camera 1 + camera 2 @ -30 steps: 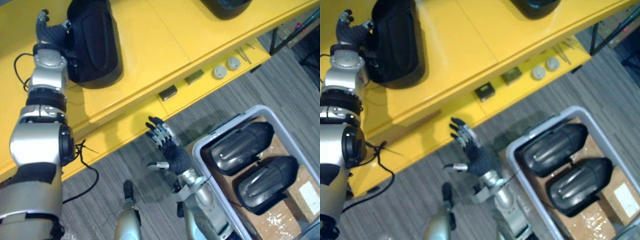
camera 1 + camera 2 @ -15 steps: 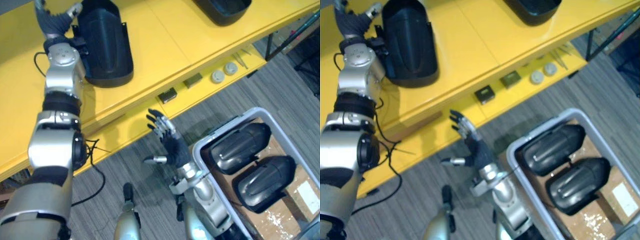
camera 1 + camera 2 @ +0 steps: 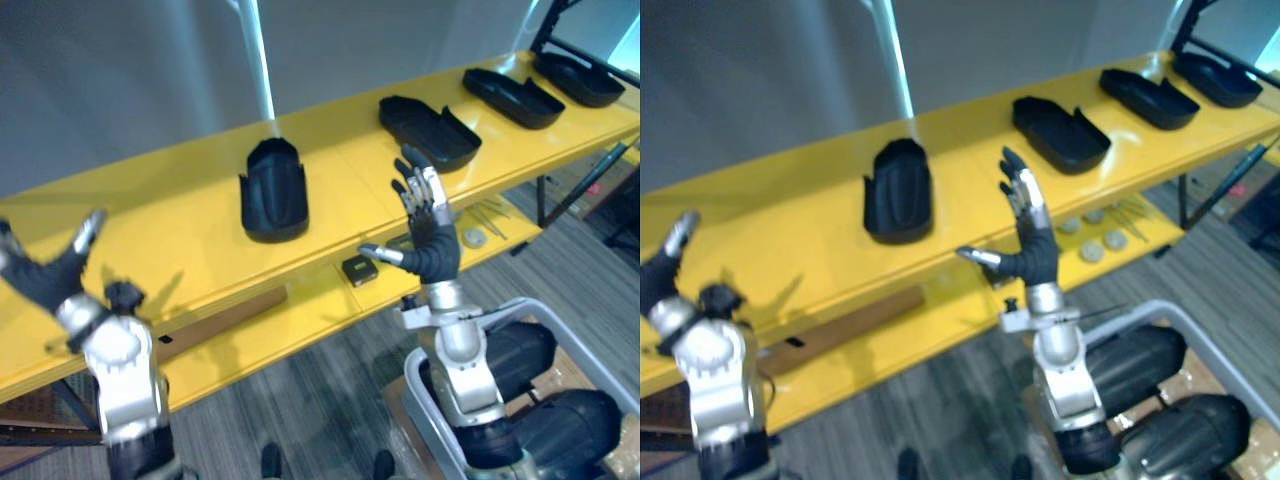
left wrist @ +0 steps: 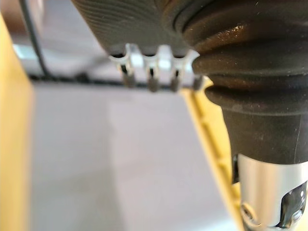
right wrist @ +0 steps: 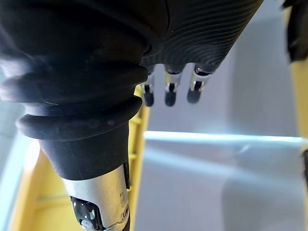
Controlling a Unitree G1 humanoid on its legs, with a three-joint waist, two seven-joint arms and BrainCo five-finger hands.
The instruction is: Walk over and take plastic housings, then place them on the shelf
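The long yellow shelf (image 3: 190, 235) runs across the eye view from 9 o'clock up to 2 o'clock. On its top board 4 black plastic housings stand in a row, each one apart from the next. The first housing (image 3: 273, 190) is near 12 o'clock and its hollow side faces up. The second housing (image 3: 430, 130) is at 1 o'clock, also with the hollow side up. The third housing (image 3: 512, 95) and the fourth housing (image 3: 580, 78) lie toward 2 o'clock.

On the lower ledge of the shelf a small black box (image 3: 359, 269) lies near the centre. Some round grey discs (image 3: 1115, 238) lie at 3 o'clock from it, and a brown wooden board (image 3: 840, 320) lies toward 8 o'clock.

A grey plastic bin (image 3: 415, 385) stands on the floor at 5 o'clock. It holds 2 more glossy black housings with the rounded side up, close together: the upper bin housing (image 3: 525, 350) and the lower bin housing (image 3: 575, 430).

The right hand (image 3: 432, 245) is raised in front of the shelf near the centre. Its fingers are straight and spread, the thumb points to 9 o'clock, and it holds nothing. The left hand (image 3: 40, 280) is at 8 o'clock, in front of the shelf. Its fingers and thumb are spread wide, and it holds nothing as well.
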